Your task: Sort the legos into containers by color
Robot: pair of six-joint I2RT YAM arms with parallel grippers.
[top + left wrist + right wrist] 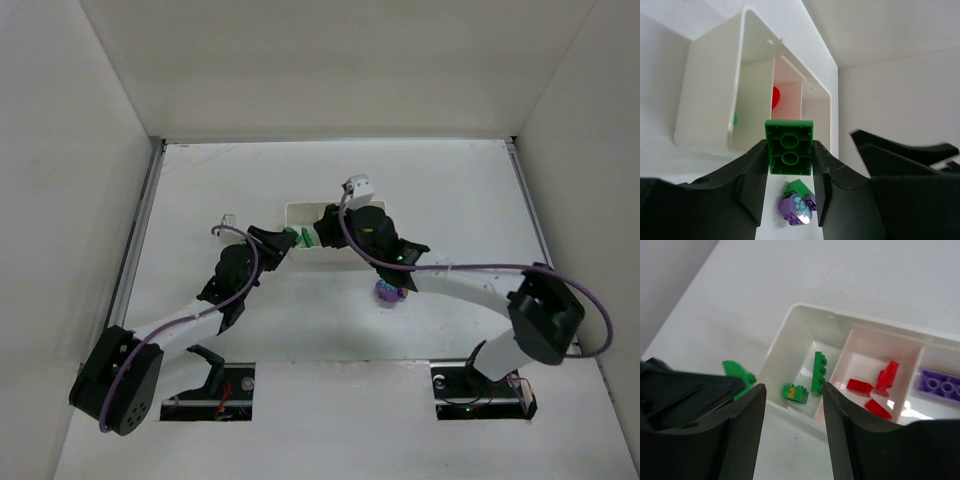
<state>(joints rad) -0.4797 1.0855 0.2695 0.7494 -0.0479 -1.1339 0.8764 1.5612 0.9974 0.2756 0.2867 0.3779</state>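
My left gripper (pixel 280 243) (pixel 790 146) is shut on a green two-stud brick (pixel 789 148), held above the table just short of the white tray (pixel 710 95) (pixel 300 211). My right gripper (pixel 318 236) (pixel 793 407) is open and empty, hovering at the near edge of the tray (pixel 805 307). The left compartment holds a green brick marked 2 (pixel 795 392) and a long green brick (pixel 818 371). The middle one holds red pieces (pixel 875 385). A purple brick (pixel 940 385) lies in the right one. A purple piece (pixel 796 209) (pixel 388 292) and a green piece (pixel 799 187) lie on the table.
My right arm (pixel 450 280) crosses over the tray and hides most of it in the top view. Its dark body (pixel 900 160) stands close to the right of my left gripper. White walls enclose the table on three sides.
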